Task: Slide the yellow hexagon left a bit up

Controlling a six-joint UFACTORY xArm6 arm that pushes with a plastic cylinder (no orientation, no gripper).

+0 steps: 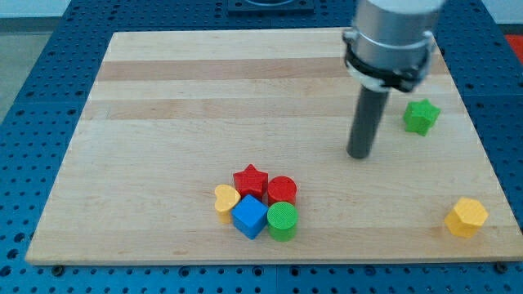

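The yellow hexagon (467,216) sits near the bottom right corner of the wooden board (163,122). My tip (359,155) rests on the board up and to the left of it, well apart from it. A green star (422,116) lies to the right of my tip, a little higher. Nothing touches the yellow hexagon.
A cluster sits at the bottom centre: a red star (250,180), a red cylinder (282,189), a yellow heart (225,198), a blue cube (249,216) and a green cylinder (283,220). The board's right edge runs close to the hexagon.
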